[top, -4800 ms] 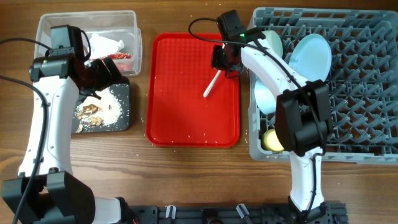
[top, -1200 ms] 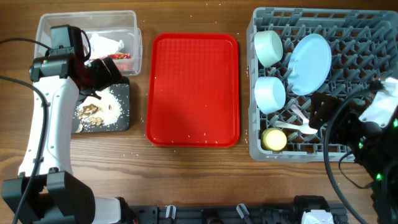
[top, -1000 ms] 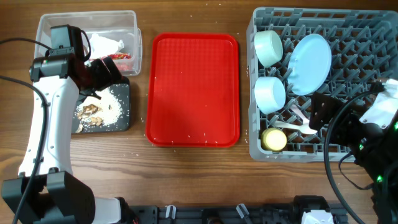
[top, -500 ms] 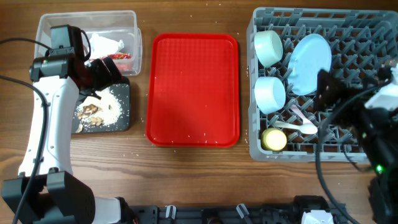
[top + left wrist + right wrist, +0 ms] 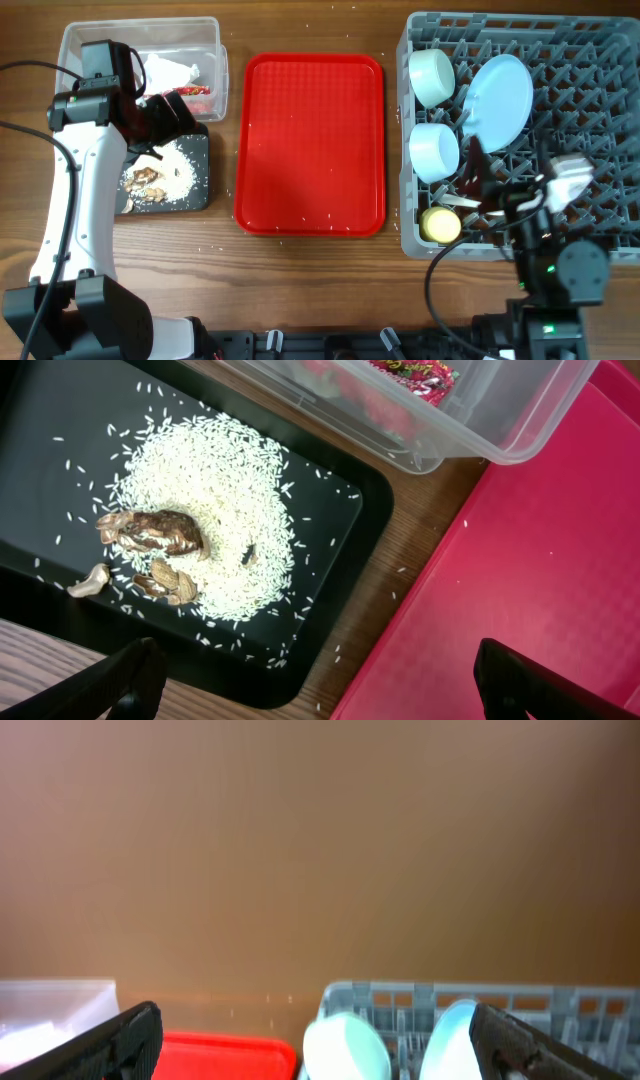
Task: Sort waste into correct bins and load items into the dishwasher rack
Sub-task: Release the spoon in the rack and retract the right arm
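The left gripper [image 5: 320,665] hangs over the black tray [image 5: 197,195] at the left of the overhead view. Its fingers [image 5: 130,680] show in the bottom corners of the left wrist view, spread wide with nothing between them. Below it a heap of white rice crumbs [image 5: 205,520] covers the middle of the black tray, and brown food bits [image 5: 155,535] lie on the heap's left edge. The clear tub [image 5: 80,38] touches the tray's top edge at the upper left of the overhead view and holds the crumpled white-and-red wrapper [image 5: 178,76].

The red serving tray [image 5: 310,145] lies in the centre.

The grey rack [image 5: 600,110] fills the right side. The pale blue plate [image 5: 500,100] leans among its pegs, two pale blue bowls [image 5: 432,75] [image 5: 433,150] sit along its left wall, and the yellow cup [image 5: 437,224] is in its lower left corner. A white utensil [image 5: 462,201] lies just above the cup, partly hidden by the right arm.

The right gripper [image 5: 315,1020] is raised over the rack's lower part, its fingers far apart and empty, its camera facing a brown wall.
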Robot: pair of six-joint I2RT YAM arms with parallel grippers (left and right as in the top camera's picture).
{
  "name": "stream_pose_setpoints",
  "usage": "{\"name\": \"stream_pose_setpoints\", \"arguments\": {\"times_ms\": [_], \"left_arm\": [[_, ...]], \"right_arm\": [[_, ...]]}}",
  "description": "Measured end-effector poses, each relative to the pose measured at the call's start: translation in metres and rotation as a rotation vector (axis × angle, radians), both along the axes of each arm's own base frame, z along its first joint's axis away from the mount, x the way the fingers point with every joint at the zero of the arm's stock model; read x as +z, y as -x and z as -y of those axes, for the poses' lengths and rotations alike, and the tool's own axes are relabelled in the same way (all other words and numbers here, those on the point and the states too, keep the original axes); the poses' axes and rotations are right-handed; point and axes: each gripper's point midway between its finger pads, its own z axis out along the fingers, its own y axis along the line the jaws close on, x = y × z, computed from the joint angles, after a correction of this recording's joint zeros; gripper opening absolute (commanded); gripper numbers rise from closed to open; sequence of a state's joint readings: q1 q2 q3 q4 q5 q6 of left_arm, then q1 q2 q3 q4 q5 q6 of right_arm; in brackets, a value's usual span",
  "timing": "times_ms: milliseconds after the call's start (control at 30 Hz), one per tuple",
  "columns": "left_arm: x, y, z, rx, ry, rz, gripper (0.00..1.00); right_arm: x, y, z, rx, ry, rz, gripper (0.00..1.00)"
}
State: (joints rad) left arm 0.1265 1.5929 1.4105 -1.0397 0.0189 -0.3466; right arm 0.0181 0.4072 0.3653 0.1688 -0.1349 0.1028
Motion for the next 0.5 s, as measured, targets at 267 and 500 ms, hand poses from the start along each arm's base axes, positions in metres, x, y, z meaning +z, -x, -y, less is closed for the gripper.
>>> {"name": "stream_pose_setpoints", "arguments": {"times_ms": [267,500], "left_arm": [[0.000,0.000,0.000,0.000,0.000,0.000,1.00],[0.000,0.000,0.000,0.000,0.000,0.000,1.00]], "right_arm": [[-0.062,0.016,-0.012,0.036,0.093,0.027,1.00],[-0.088,0.025,-0.013,0.040,0.108,0.034,1.00]]}}
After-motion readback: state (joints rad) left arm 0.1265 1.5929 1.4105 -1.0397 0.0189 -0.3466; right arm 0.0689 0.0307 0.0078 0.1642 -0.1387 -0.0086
